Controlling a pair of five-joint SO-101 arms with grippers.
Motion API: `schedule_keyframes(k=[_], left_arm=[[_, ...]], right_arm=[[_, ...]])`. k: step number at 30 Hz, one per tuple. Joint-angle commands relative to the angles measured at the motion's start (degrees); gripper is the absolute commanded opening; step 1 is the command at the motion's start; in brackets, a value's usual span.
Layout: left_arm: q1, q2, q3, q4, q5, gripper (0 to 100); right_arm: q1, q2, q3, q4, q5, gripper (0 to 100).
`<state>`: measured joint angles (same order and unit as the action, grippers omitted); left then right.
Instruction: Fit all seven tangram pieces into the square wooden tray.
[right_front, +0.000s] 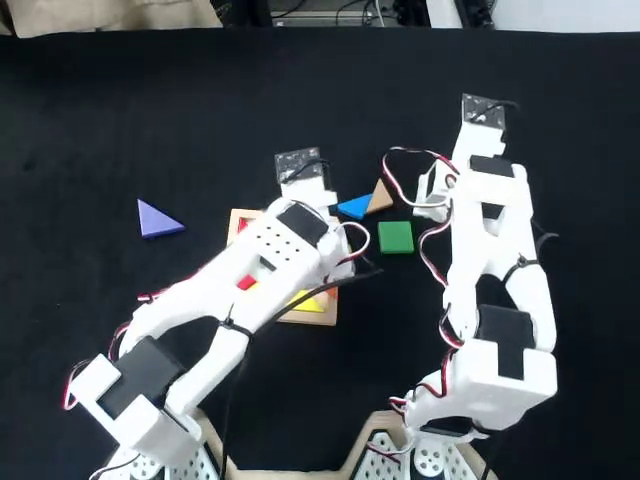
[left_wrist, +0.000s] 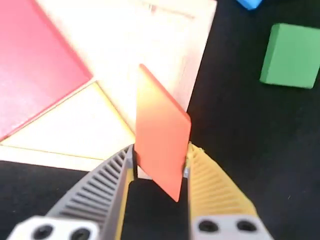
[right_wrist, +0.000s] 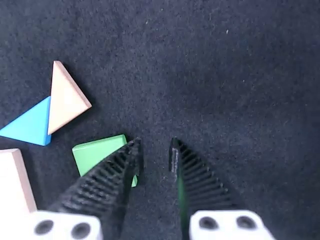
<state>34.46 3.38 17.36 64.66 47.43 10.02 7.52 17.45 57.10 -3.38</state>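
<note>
The left gripper (left_wrist: 159, 161) pinches the orange piece (left_wrist: 161, 131) on edge, the tray (left_wrist: 150, 40) with red (left_wrist: 35, 65) and yellow (left_wrist: 75, 131) pieces just beyond its tips, while the right gripper (right_wrist: 154, 148) stands slightly spread and empty, the green square (right_wrist: 96, 153) beside one finger.

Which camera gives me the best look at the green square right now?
The high view: the green square lies whole and uncovered, with its neighbouring pieces around it. The left wrist view shows it close but cut by the frame edge; the right wrist view has it partly behind the right gripper.
</note>
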Motion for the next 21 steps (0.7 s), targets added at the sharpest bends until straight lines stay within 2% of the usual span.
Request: schedule_keyframes(k=[1,8,11,14,21], left_arm=[[0.1,-2.8,0.5,-3.1,2.4,3],[0.1,-2.8,2.4,-3.0,1.7,4],[0.0,-2.7,4.4,-3.3,-1.8,11],[0.0,-2.7,5.1,-3.0,-2.3,16],[0.0,-2.7,4.9,-3.3,-7.9,17]], right_arm=[[0.7,-0.2,-2.7,-0.6,-0.4,10.0],[0.6,0.1,-2.6,-0.6,-0.4,10.0],[0.6,0.7,-2.7,-0.6,-0.4,10.0],[0.6,0.7,-2.8,-0.6,-0.4,10.0],[0.6,0.7,-2.8,-0.6,-0.4,10.0]])
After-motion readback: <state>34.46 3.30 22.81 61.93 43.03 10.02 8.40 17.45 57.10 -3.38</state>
